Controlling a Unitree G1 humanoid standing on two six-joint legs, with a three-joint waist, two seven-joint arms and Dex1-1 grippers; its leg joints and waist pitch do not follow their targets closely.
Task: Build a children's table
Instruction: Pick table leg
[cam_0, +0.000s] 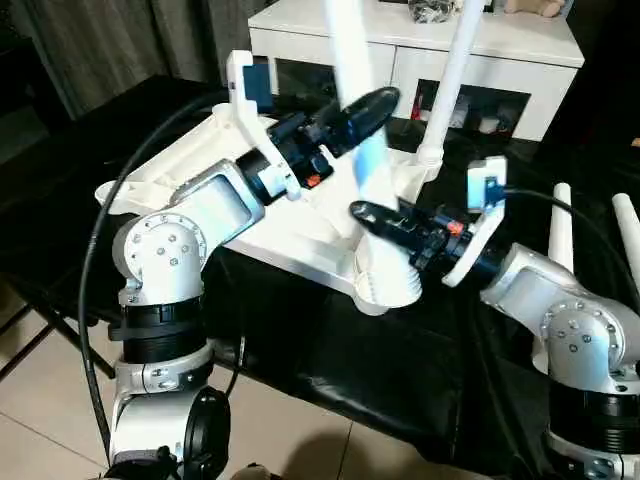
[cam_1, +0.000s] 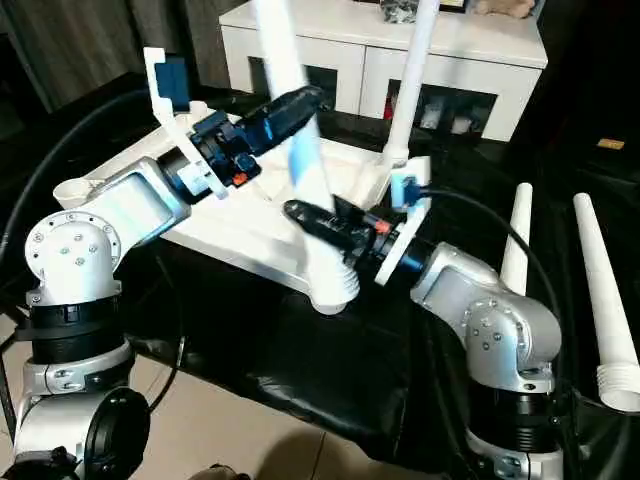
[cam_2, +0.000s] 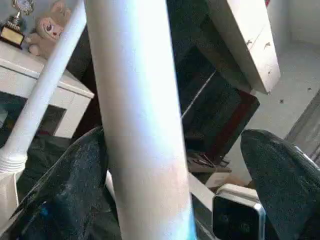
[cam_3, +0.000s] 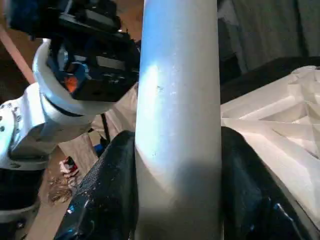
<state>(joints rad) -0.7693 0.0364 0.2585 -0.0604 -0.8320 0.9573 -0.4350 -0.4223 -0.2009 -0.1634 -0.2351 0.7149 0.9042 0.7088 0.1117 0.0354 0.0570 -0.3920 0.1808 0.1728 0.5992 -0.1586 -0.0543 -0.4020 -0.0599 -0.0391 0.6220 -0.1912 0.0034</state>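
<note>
1. While you look down over both forearms, you see a work surface (cam_0: 300, 370) draped in black cloth, pale floor tiles (cam_0: 40, 400) at its near left edge, dark curtains at the back left, and a white cabinet (cam_0: 520, 50) with dark glass doors across the far side at 12 o'clock.
2. You have one white table panel (cam_0: 290, 225) lying upside down on the cloth, ribbed underside up, with round sockets at its corners.
3. You can count four white legs: one standing in the far corner socket (cam_0: 450, 80), one held above the near corner socket (cam_0: 365, 150), and two loose ones, the nearer (cam_1: 518, 240) and the outer (cam_1: 605, 290), lying side by side on the cloth at about 3 o'clock of the panel.
4. Your left tool (cam_0: 365, 115) straddles the held leg partway up; in the left wrist view one finger touches the tube while the other stands clear of it, so its jaws are parted.
5. Your right tool (cam_0: 385, 228) is clamped on the same leg lower down, just above its threaded end, with both fingers (cam_3: 110, 190) pressed against the tube.
6. That leg sits between the two tools, its threaded base above the panel's near corner, around 6 o'clock of the panel.
</note>
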